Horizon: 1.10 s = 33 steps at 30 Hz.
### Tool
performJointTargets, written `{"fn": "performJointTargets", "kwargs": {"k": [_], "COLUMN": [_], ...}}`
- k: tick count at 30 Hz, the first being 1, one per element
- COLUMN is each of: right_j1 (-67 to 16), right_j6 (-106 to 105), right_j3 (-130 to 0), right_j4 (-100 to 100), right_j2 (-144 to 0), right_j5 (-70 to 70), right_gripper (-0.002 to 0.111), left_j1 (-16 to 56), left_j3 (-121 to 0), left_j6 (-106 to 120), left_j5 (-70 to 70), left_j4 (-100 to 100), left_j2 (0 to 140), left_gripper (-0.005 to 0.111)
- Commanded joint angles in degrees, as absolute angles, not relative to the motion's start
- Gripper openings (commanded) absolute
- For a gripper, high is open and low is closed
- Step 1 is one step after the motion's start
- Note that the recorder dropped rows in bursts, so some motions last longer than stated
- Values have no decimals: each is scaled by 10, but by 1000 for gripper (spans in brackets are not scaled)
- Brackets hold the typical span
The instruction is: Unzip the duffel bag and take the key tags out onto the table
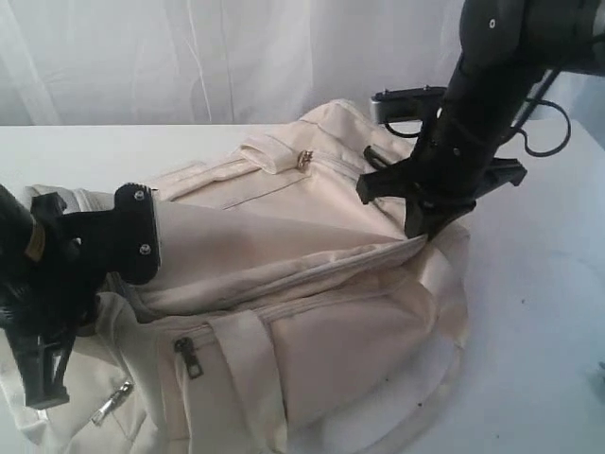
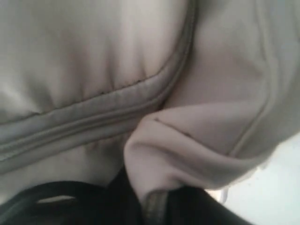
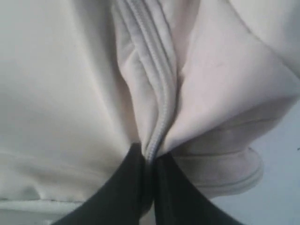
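Since this duffel bag (image 1: 312, 312) is floppy, left gripper (image 2: 150, 206) pinches a fold and right gripper (image 3: 149, 161) clamps the zipper seam (image 3: 157, 93).

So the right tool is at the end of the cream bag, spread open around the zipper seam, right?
Not open: the right tool is shut, pinching the zipper seam at the end of the cream bag; the right wrist view shows it.
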<state>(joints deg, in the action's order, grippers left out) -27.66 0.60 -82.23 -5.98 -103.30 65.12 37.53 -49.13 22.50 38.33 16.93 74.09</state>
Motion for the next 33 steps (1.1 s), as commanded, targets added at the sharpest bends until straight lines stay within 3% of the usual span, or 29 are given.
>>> {"fn": "performJointTargets", "kwargs": {"k": [1, 6, 13, 15, 19, 25, 33], "right_j1": [-268, -268, -268, -268, -270, -302, -402], "right_j6": [-14, -38, -53, -53, -94, -334, -357], "right_j3": [-772, -790, -864, -889, -931, -939, -943], "right_j4": [7, 0, 0, 0, -39, -189, 47], "right_j2": [-997, -984, -980, -979, -978, -995, -1088], "right_j5": [700, 700, 700, 700, 647, 472, 334], "right_gripper": [0, 6, 53, 60, 61, 60, 56], "left_j1": [373, 373, 373, 373, 373, 373, 373], "left_j3": [-477, -483, -488, -488, -488, -488, -488], "left_j6": [132, 113, 113, 113, 113, 113, 116], "left_j5": [427, 414, 417, 417, 416, 418, 416], "left_j4": [280, 262, 224, 210, 182, 147, 141], "left_j2": [744, 728, 707, 703, 700, 700, 700], "left_gripper": [0, 0, 0, 0, 0, 0, 0]}}
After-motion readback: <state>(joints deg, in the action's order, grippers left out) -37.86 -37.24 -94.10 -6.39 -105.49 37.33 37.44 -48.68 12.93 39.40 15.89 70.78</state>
